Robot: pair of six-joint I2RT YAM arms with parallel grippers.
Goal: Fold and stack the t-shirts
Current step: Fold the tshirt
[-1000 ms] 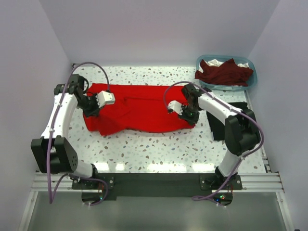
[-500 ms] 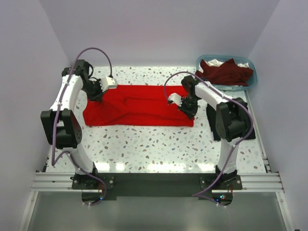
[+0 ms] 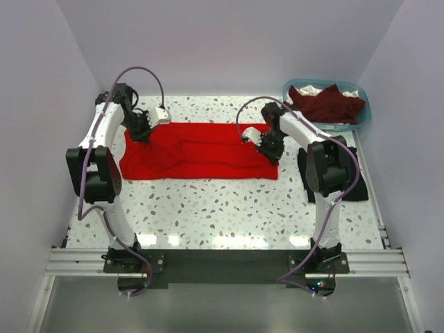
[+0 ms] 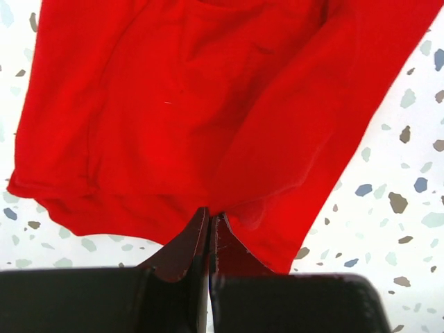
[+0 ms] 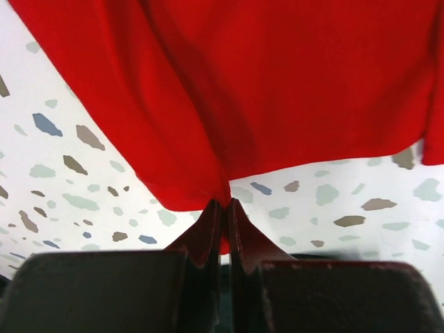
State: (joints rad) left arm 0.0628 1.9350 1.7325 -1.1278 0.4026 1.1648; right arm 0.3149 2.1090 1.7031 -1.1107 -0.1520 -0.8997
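Left claw (image 3: 143, 130) and right claw (image 3: 268, 146), each clamped shut on an end of the bright red soft cloth t-shirt (image 3: 201, 151), hold it stretched across the speckled white tabletop (image 3: 229, 208), seemingly to flatten its fold.

Nothing can be read from where I stand. The red t-shirt (image 3: 201, 151) shows only plain cloth, with no print or tag lettering, and no label, brand or number is legible anywhere else.

One red t-shirt (image 3: 201, 149), one maroon t-shirt (image 3: 325, 105), one black t-shirt (image 3: 362, 189), one light blue basket (image 3: 366, 111), two arms (image 3: 100, 142)
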